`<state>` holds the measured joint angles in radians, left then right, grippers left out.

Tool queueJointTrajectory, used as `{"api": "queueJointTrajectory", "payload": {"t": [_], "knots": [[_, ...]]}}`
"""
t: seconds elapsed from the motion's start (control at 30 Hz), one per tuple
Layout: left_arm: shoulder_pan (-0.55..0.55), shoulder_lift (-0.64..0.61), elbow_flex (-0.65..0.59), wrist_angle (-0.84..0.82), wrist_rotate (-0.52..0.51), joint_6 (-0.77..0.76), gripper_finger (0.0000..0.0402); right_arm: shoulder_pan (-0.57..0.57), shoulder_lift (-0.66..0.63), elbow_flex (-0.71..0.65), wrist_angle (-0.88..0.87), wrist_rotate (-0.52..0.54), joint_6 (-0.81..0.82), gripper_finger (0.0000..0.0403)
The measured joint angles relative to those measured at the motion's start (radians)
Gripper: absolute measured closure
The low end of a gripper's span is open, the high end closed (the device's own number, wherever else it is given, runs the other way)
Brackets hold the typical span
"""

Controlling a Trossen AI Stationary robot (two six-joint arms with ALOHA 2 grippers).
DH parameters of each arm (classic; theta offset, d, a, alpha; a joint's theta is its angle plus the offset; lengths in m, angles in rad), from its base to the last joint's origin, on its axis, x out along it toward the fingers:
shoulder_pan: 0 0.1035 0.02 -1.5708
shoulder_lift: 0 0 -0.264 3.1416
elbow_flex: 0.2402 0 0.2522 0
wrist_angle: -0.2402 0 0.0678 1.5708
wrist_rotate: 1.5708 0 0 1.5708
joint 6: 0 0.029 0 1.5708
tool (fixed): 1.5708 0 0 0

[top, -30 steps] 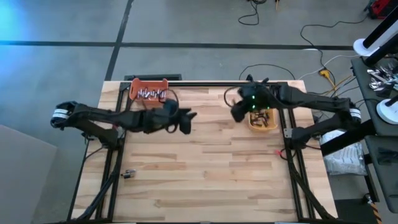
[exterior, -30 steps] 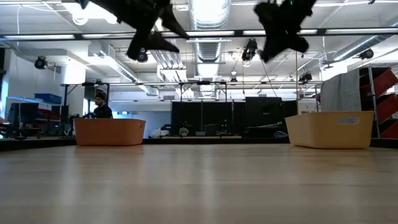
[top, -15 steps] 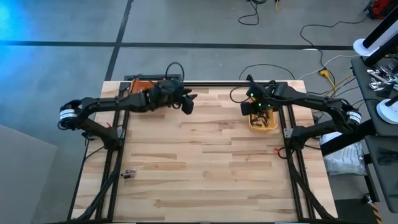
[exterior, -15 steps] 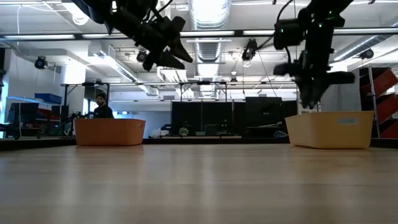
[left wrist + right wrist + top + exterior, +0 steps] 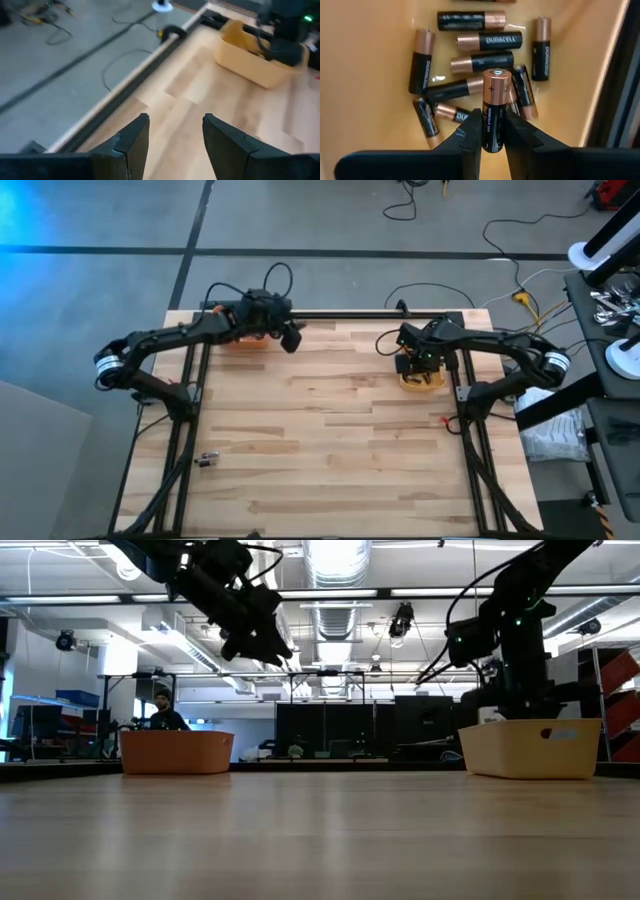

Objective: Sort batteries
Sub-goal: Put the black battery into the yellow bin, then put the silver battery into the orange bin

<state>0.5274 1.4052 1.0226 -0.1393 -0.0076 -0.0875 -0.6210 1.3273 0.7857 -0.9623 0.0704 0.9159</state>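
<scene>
One battery [image 5: 492, 109] stands pinched at its lower body in the right gripper [image 5: 492, 131], over the yellow bin [image 5: 421, 376] at far right where others [image 5: 485, 40] lie. Rigid, smooth, slippery: grip mid-barrel. Left gripper [image 5: 174, 132] gapes empty, just left of centre.
</scene>
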Motion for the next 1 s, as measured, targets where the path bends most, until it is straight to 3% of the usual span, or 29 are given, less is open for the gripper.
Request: {"api": "queueJointTrajectory", "payload": {"t": [0.3, 0.57, 0.73, 1.0], "knots": [[-0.060, -0.070, -0.011, -0.034, 0.026, -0.027, 0.0238, -0.067, 0.054, -0.054, 0.089, 0.015, -0.067, 0.0330], [-0.086, -0.208, -0.039, -0.045, 0.020, -0.099, 0.0238, -0.041, -0.019, -0.078, 0.077, 0.072, 0.006, 0.0252], [-0.158, -0.307, -0.079, -0.117, 0.020, -0.165, 0.0238, 0.096, -0.160, -0.065, 0.083, 0.229, 0.106, 0.0204], [-0.416, -0.398, -0.227, -0.158, 0.025, -0.501, 0.0238, 0.507, -0.291, -0.018, 0.175, 0.514, 0.186, 0.0178]]}}
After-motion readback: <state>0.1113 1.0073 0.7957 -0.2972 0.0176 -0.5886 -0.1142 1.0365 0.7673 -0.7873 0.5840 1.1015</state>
